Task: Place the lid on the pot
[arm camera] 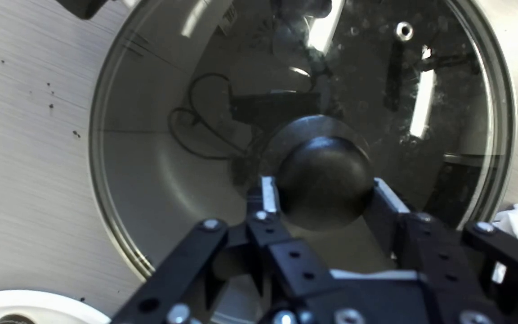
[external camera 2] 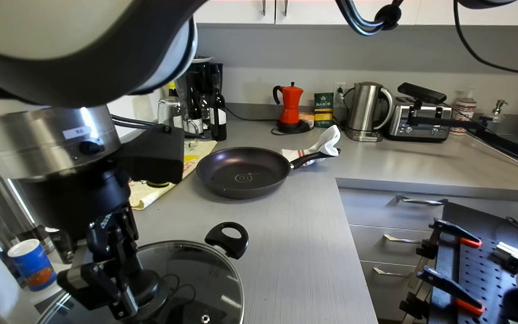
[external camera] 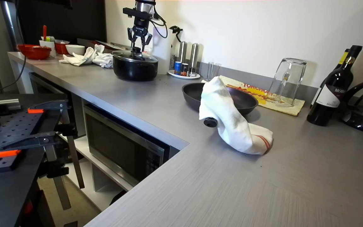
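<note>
On the pot [external camera: 135, 71], the lid [arm camera: 286, 108] lies beneath the end effector [external camera: 138, 48], knob [arm camera: 326, 173] between its fingertips [arm camera: 269, 194]; whether gripped, I can't say.

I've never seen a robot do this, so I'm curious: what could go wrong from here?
The gripper straddles the knob; whether it grips is unclear. If it catches while rising, the lid might lift or shift on the pot. Moving aside, it could also bump the blue container nearby.
</note>
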`<state>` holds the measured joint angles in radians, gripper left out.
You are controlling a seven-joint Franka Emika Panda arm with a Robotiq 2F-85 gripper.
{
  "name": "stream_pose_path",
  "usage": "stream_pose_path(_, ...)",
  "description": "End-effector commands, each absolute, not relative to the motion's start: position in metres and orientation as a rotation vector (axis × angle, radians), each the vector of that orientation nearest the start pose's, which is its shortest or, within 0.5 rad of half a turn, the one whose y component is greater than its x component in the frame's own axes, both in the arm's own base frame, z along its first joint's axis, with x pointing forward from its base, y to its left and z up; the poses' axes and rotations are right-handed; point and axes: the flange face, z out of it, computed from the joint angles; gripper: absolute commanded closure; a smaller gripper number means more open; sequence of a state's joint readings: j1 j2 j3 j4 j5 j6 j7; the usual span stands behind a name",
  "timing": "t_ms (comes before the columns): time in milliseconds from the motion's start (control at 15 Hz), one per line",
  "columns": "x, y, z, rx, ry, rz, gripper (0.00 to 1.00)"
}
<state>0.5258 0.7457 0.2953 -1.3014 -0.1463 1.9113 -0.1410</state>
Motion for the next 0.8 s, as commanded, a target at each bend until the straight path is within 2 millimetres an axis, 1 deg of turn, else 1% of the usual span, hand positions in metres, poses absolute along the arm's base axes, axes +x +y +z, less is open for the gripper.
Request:
stream_pose_path(0,0.5403,0.4923,0.3039,-2.724,-1.438,0.214,0.24)
stream_pose_path(200,0.5394,0.4920,0.3034,-2.723,-1.445,0.213,0.05)
stream_pose_path(267,0.5393,0.4920,0.3036,-2.722,-1.447,0.213,0.00)
stream_pose_path(733,0.5374,0.4888,0.3042,-2.738,-1.455,0.193,0.00)
